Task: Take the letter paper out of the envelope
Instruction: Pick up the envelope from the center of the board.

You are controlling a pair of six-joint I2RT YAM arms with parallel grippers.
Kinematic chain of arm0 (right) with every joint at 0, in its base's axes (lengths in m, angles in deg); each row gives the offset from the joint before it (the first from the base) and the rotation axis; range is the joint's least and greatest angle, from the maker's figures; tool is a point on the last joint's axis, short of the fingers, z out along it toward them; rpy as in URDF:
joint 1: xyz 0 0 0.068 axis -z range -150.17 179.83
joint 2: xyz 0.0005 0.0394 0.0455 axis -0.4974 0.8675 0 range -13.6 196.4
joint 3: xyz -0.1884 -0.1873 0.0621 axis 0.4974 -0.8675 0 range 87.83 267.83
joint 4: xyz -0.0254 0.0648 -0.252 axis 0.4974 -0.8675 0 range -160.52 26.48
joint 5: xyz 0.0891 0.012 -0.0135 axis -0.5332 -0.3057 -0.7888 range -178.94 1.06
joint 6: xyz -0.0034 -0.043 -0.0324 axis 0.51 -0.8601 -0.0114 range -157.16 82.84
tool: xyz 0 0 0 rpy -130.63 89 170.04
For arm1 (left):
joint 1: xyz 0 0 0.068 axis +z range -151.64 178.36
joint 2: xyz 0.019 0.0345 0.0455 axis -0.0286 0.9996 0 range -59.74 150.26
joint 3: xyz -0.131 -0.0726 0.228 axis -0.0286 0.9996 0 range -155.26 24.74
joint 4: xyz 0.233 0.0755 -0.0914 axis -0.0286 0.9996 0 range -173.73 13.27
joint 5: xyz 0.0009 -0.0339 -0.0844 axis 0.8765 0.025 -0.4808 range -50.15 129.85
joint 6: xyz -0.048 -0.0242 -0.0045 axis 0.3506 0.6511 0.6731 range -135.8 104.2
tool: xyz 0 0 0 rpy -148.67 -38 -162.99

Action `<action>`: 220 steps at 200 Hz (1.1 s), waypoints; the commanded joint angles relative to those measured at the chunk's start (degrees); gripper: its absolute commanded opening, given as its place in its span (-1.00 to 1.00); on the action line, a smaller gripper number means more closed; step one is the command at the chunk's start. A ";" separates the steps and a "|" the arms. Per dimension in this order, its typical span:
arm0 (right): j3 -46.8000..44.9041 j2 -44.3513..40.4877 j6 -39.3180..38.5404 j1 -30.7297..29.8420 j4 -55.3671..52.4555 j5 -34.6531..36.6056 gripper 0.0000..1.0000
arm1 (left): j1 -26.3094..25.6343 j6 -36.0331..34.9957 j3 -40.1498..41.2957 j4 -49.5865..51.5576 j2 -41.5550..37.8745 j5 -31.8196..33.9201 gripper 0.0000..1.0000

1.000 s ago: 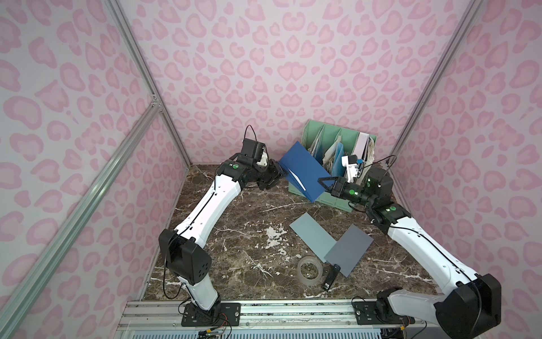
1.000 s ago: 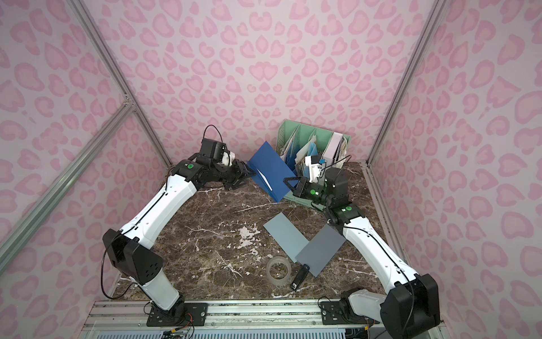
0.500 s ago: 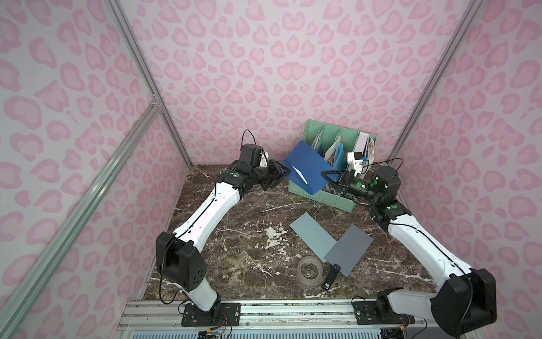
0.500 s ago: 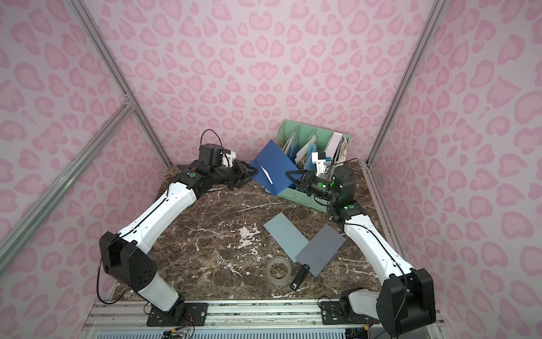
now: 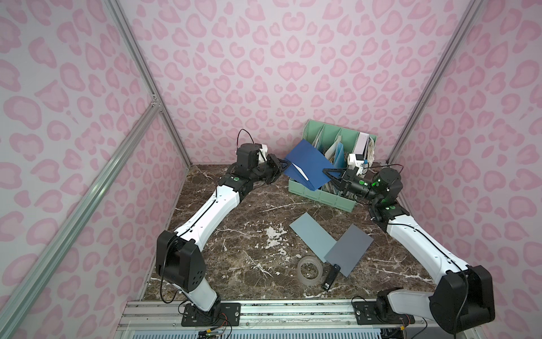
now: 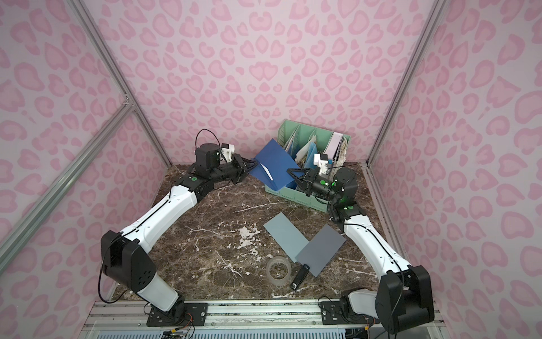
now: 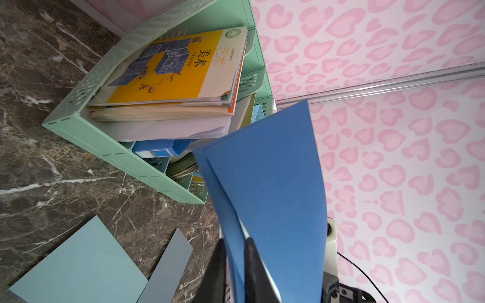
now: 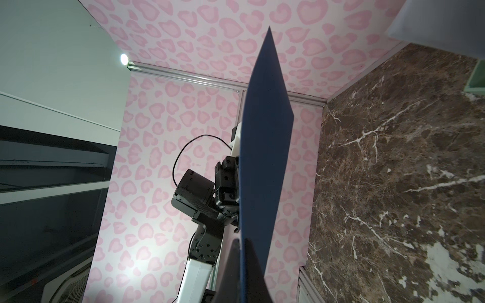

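A blue envelope hangs in the air in front of the green organizer, stretched between both arms. My left gripper is at its left corner. In the left wrist view the left gripper is still closing its fingers around one blue layer of the envelope. My right gripper is shut on the envelope's right edge. A thin white strip shows on the envelope's face; I cannot tell whether it is the letter paper.
The green file organizer full of books stands at the back right, a yellow book on its side. Two grey sheets overlap on the marble floor, with a clear tape roll and a small black tool in front.
My left gripper reached right to the envelope's left corner and is still closing on it. The right arm raised the envelope a little, in front of the organizer.
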 commanded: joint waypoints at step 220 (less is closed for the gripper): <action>12.29 5.24 -31.86 2.52 -47.01 3.82 -0.05 | 0.36 -9.62 -3.25 10.39 -4.52 2.37 -1.00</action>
